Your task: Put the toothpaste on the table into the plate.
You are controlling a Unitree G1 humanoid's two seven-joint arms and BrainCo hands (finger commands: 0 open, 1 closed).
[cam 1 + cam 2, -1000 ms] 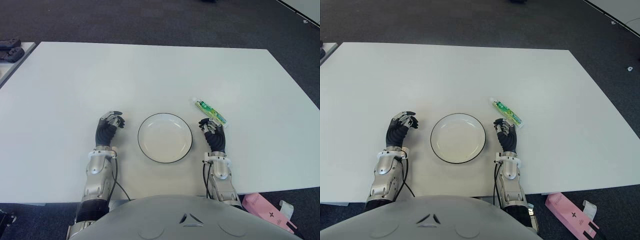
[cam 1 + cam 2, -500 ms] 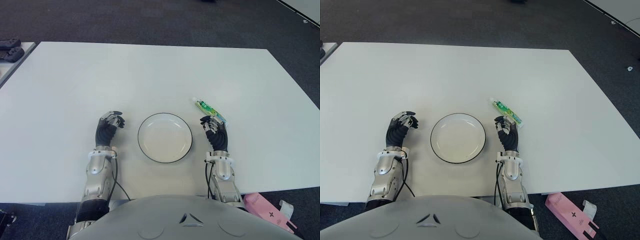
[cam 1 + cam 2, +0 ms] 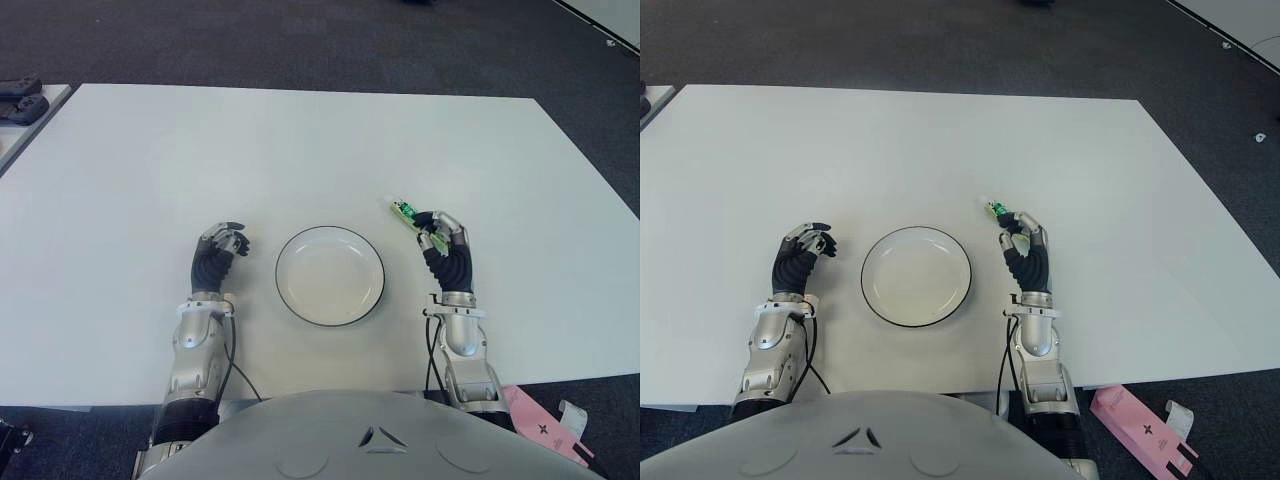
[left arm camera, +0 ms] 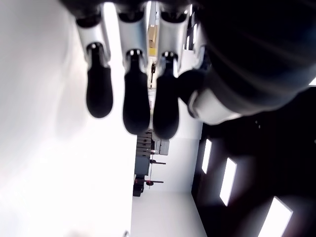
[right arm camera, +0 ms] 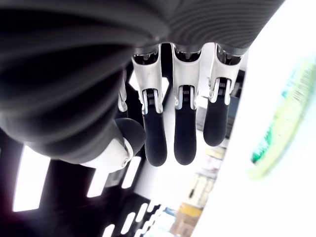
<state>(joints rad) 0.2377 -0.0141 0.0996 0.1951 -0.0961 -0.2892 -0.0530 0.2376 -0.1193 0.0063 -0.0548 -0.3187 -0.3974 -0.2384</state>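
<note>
White surface (image 3: 300, 150) across most of the eye views, dark carpet floor (image 3: 300, 40) along the top of the frame. Dark objects (image 3: 20, 100) at the far upper left edge, on a separate light table; too small to identify.

Left hand (image 3: 218, 250) lower left of centre, just left of the plate and apart from it. Fingers (image 4: 136, 98) loosely bent in the left wrist view, thumb close beside them, nothing between them. Relaxed, holding nothing. Contact with the surface not clear.

Plate (image 3: 330, 275) at lower centre: white, round, thin dark rim, nothing in it, flat on the surface between the two hands.

Toothpaste (image 3: 404, 209) right of the plate and slightly above it in the frame, outside the rim, not touching the plate. Green and white tube, lying diagonally on the surface; its upper-left end visible in the eye views, the rest partly covered by the right hand, with some showing between thumb and fingers.

Right hand (image 3: 445, 245) right of the plate, over the lower-right part of the tube. In the right wrist view, fingers (image 5: 183, 128) stretched fairly straight, thumb tucked near them, the toothpaste (image 5: 281, 123) lying beside them with a gap. Loosely spread, no grip on the tube.

Pink box (image 3: 540, 425) on the floor at the bottom right corner.
</note>
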